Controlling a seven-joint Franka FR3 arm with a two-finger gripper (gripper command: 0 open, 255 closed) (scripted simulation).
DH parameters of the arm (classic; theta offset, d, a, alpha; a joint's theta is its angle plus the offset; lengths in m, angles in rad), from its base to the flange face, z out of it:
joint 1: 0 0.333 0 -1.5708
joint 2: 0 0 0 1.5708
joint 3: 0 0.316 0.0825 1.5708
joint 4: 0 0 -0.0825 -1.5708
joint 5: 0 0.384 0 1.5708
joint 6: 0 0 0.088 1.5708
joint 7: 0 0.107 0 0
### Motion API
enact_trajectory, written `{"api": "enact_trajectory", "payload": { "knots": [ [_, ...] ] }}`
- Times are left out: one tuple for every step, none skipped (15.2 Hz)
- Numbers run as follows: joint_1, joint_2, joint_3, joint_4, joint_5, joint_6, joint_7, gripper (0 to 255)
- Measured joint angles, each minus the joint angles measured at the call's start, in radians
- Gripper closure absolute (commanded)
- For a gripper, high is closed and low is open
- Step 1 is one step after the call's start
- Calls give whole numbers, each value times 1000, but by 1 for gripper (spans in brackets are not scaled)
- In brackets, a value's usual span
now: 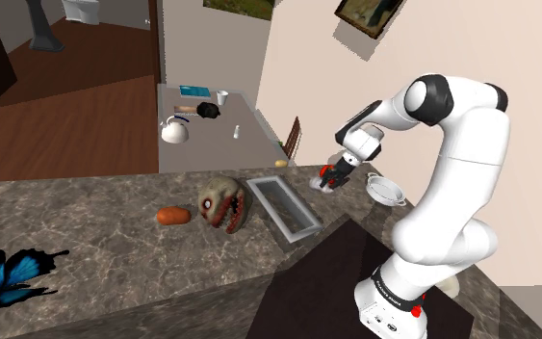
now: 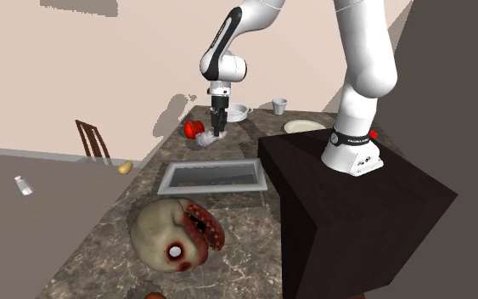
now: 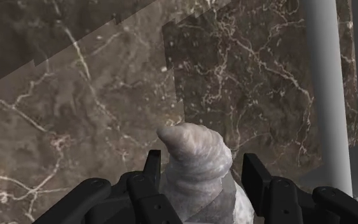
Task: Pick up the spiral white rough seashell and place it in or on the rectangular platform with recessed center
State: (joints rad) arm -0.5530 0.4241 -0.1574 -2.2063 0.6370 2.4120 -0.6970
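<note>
Here we are with the grasp in hand: the black gripper (image 3: 201, 158) is down at the marble counter (image 2: 254, 242) with the pale, ridged spiral seashell (image 3: 196, 173) sitting right between its fingers, and in the wrist view both fingers (image 3: 152, 170) look pressed against the shell's flanks, so I read it as clamped on the shell at a middling width, not gaping and not fully closed. In the second exterior view the seashell (image 2: 205, 141) hangs just under the gripper (image 2: 218, 132), close beside a red object (image 2: 194, 129), with a white pot (image 2: 239, 111) a little further back; whether the shell is off the stone or resting on it, I can't tell from here. So the score so far, as I judge it: the reach is made and the grip looks taken, but the carry and the placing are all to come. The recessed platform (image 2: 213, 187), a grey rectangular tray, lies bare on the counter, apart from the shell, between it and the grisly head (image 2: 177, 234). From the shoulder view the gripper (image 1: 332, 179) sits off the platform's (image 1: 283, 207) far end, toward that view's right. What's left, by my reckoning, is a clean lift, a short move across to the platform, a lowering into the recess and a release
</note>
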Motion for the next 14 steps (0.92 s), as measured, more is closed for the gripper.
{"api": "enact_trajectory", "payload": {
  "knots": [
    [2,-12,-4,-2,-8,-9,7,255],
    [4,-24,-8,-1,-17,-20,17,255],
    [6,-38,-12,-6,-25,-28,24,255],
    [8,-48,-15,-6,-32,-36,32,255],
    [10,-60,-18,-7,-39,-45,40,255],
    [13,-69,-21,-4,-47,-55,51,255],
    [15,-81,-24,-8,-54,-62,57,255],
    [16,-93,-27,-12,-60,-69,63,255],
    [18,-107,-31,-14,-69,-79,71,255],
    [20,-116,-33,-12,-76,-88,79,255],
    [20,-129,-36,-12,-85,-99,87,255],
    [22,-139,-39,-12,-92,-108,95,255],
    [23,-146,-40,-11,-97,-113,100,255],
    [29,-161,-38,-27,-98,-109,108,255]
  ]
}}
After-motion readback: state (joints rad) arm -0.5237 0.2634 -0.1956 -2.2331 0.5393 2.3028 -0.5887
